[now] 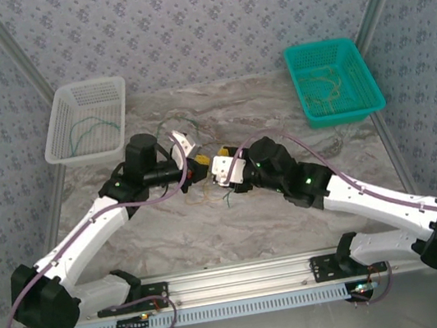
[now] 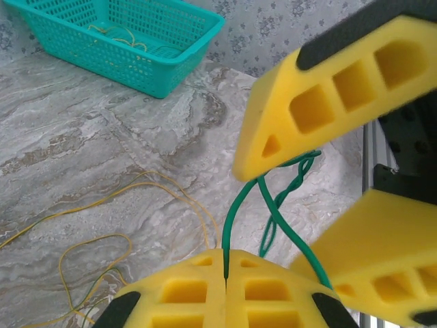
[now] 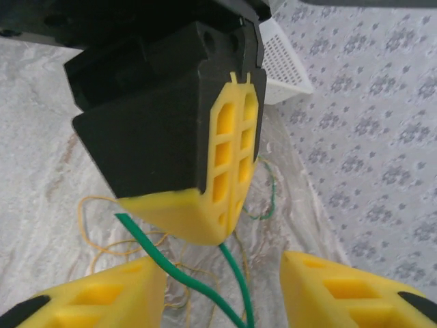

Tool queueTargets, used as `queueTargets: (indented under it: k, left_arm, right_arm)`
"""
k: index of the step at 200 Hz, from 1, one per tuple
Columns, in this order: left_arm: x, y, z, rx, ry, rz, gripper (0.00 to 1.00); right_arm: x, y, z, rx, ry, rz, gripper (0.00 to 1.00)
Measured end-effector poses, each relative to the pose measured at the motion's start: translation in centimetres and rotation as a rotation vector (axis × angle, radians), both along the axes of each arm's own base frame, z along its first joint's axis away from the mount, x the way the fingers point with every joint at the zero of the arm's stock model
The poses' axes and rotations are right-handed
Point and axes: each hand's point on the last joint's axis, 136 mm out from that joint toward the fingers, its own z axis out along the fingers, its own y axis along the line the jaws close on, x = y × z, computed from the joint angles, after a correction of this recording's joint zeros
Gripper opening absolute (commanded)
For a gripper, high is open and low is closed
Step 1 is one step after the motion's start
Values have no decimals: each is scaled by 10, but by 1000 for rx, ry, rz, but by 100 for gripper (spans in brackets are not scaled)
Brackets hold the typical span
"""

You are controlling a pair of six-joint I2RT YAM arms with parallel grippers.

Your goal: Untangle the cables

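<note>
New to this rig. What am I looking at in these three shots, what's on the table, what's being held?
Two white robot arms are bolted at the near edge of a marbled grey table. The overhead picture comes from a fixed camera above and behind them. The other two come from a camera on each wrist, so the yellow foam fingers fill them.

A white mesh basket holds a green strand; a teal mesh basket holds yellowish ones. Loose thin yellow wires lie between the arms.

The left gripper is shut on a thin dark green cable, pinched in the seam between its fingers. The right gripper stands open around the same cable, its fingers apart from it.
</note>
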Motion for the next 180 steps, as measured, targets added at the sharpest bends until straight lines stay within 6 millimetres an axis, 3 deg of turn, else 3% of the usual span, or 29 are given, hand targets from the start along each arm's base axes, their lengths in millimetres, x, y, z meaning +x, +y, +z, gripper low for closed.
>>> queueTargets:
  k: [25,43,70,149,170,180]
  left_arm:
    - [-1,-1,1,-4,1,-8,0]
    - [-1,-1,1,-4,0,-7,0]
    - [2,0,2,-5,-12,6,0]
    - [11,5,10,-68,-104,85,0]
    - [24,17,3,-52,-99,160,0]
    - [31,23,-1,-42,-94,194,0]
  right_arm:
    - [7,4,-11,-26,4,-9,34]
    - [10,5,-16,-42,7,-10,15]
    - [13,2,-15,-31,12,-18,0]
    - [15,-10,3,179,152,47,0]
    - [25,-27,10,251,204,10,5]
    - [31,-37,14,280,216,-16,3]
